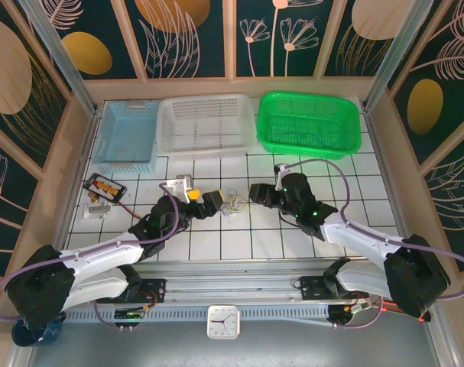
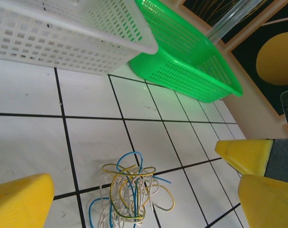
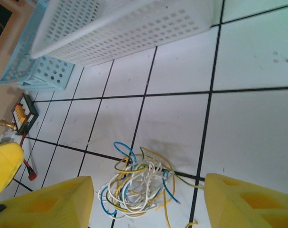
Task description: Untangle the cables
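Note:
The cables (image 1: 233, 203) are a small tangle of thin white, yellow and blue wires lying on the white tiled table, between my two arms. In the left wrist view the cables (image 2: 129, 192) lie on a black grid line between my yellow fingers (image 2: 20, 202), and the left gripper (image 2: 146, 183) is open wide above them. The right gripper (image 3: 148, 183) is open too, its yellow fingers (image 3: 248, 199) on either side of the cables (image 3: 139, 185) without touching them. From above, the left gripper (image 1: 216, 205) and right gripper (image 1: 254, 193) face each other across the tangle.
Three baskets line the back of the table: blue (image 1: 128, 134), white (image 1: 207, 122) and green (image 1: 308, 122). A small black tray (image 1: 103, 187) with red and yellow pieces lies at the left. The right gripper's yellow finger (image 2: 243, 154) shows close by in the left wrist view.

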Controlling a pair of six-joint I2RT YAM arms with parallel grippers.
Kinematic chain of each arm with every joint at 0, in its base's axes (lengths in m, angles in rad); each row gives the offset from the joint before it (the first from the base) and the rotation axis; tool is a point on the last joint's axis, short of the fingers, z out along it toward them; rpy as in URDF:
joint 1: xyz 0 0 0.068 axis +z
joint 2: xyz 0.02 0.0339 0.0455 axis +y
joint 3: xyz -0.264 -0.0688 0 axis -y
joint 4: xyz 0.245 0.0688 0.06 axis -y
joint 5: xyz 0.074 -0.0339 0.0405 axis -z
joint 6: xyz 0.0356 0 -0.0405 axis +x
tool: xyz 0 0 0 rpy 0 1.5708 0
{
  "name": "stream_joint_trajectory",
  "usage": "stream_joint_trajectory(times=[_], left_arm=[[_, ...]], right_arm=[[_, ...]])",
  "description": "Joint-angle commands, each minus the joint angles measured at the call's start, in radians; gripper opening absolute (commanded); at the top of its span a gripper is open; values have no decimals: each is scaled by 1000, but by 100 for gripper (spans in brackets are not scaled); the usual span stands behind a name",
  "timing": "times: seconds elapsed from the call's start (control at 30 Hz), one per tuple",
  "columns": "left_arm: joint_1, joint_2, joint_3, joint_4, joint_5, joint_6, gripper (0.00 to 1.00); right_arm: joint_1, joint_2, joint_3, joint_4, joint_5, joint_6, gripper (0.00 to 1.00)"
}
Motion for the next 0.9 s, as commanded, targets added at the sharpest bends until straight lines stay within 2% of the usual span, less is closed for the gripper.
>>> stream_joint_trajectory(times=[0.0, 0.27, 0.4, 0.53, 0.7, 0.87], left_arm=[[-4, 24, 57, -58, 34, -16, 99], [-5, 181, 189, -163, 111, 76, 98], [-4, 249, 223, -161, 131, 68, 96], [-4, 283, 232, -122, 122, 45, 97], [-5, 312, 257, -96, 118, 21, 99], [-5, 315, 264, -87, 117, 14, 99]], right_arm=[[8, -39, -37, -20, 54, 55, 61], [11, -50, -67, -13, 10, 29, 49], [12, -33, -90, 9, -34, -13, 37], [15, -6, -110, 16, -100, -70, 30], [33, 59, -115, 13, -100, -146, 29], [51, 131, -86, 28, -97, -178, 34]])
